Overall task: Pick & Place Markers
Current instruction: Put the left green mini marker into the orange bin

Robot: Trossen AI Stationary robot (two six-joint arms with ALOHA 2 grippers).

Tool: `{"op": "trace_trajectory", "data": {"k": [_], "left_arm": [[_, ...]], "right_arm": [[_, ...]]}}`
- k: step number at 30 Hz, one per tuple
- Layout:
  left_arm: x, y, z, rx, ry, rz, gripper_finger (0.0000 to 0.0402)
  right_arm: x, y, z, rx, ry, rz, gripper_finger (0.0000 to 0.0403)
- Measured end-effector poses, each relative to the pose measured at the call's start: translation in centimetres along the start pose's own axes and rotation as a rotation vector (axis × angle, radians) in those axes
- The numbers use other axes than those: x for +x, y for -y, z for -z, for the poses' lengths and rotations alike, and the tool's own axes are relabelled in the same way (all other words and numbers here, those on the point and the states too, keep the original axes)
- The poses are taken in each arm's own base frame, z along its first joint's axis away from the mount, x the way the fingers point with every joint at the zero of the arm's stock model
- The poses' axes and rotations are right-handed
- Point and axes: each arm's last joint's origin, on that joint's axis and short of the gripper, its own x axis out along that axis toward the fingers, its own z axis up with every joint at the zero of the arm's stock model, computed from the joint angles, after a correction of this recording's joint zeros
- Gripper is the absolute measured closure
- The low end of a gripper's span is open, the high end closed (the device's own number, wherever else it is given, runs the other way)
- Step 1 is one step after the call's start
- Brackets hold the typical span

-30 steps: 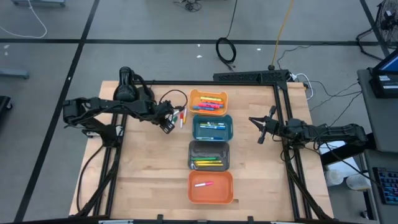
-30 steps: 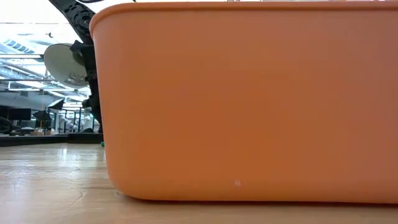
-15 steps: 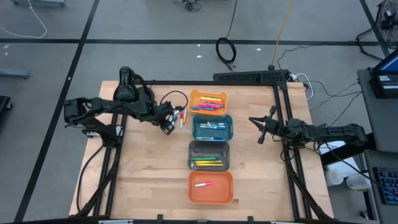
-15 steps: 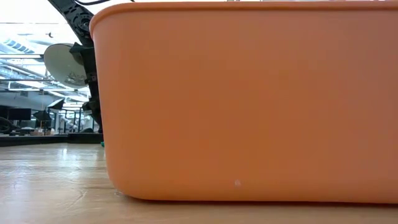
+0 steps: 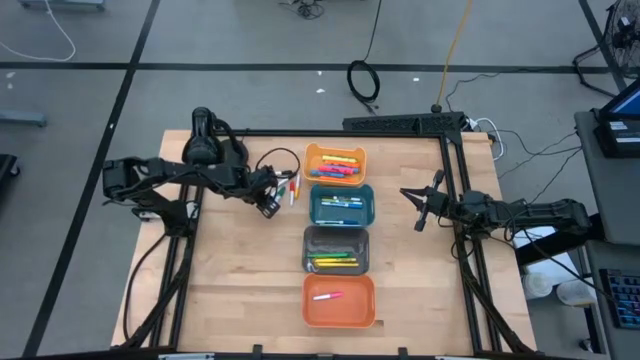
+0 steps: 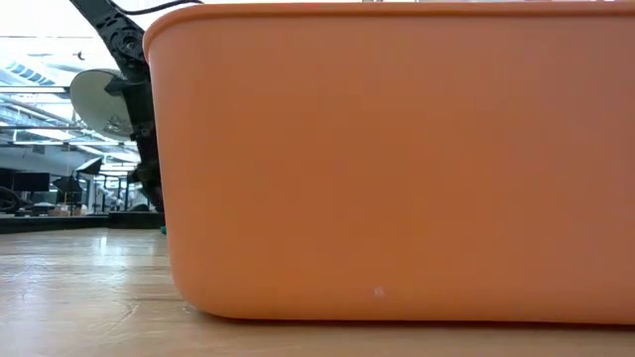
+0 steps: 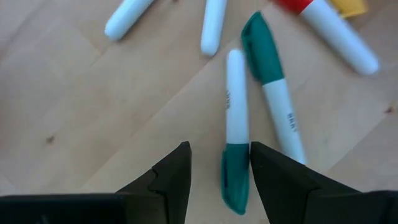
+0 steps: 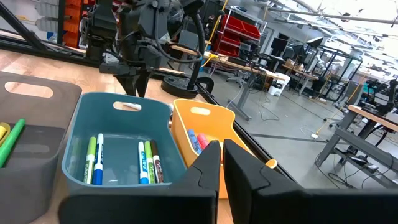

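Several loose markers [image 5: 292, 188] lie flat on the table, left of the light orange bin [image 5: 336, 165]. My left gripper [image 5: 270, 200] hangs over them, open. In the left wrist view, my left gripper [image 7: 219, 149] has a finger on either side of a white marker with a green cap [image 7: 235, 155]. Whether a finger touches it, I cannot tell. A second green-capped marker [image 7: 273, 106] lies beside it. More markers lie in the four bins. My right gripper [image 5: 420, 205] waits, shut, right of the teal bin [image 5: 342, 206].
The bins stand in a column from far to near: light orange, teal, grey [image 5: 337, 249] and orange [image 5: 339, 300]. The orange bin [image 6: 397, 159] fills most of the low view. White markers [image 7: 127, 15] and a red-capped one [image 7: 329, 31] lie beyond my left fingers. Bare wood lies on both sides.
My left gripper has come down a little toward the loose markers. No marker has moved.
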Motion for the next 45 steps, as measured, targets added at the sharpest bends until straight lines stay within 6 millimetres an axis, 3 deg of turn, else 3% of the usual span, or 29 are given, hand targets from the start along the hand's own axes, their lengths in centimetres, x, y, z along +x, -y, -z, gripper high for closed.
{"op": "trace_trajectory", "data": {"k": [10,22,26,33,45], "left_arm": [[0.8,-0.4,1.1,-0.021,-0.005,-0.004,0.0231],[0.8,0.2,1.3,0.093,-0.001,0.026,0.0234],[0.8,0.2,1.3,0.093,-0.005,0.033,0.0266],[0.8,0.3,1.3,0.078,-0.006,0.044,0.0362],[-0.3,1.5,0.7,0.116,-0.029,0.056,0.0354]], "right_arm": [[0.0,0.0,0.0,0.0,0.0,0.0,0.0392],[0.0,0.0,0.0,0.0,0.0,0.0,0.0392],[0.0,0.0,0.0,0.0,0.0,0.0,0.0392],[0.0,0.0,0.0,0.0,0.0,0.0,0.0392],[0.0,0.0,0.0,0.0,0.0,0.0,0.0392]]}}
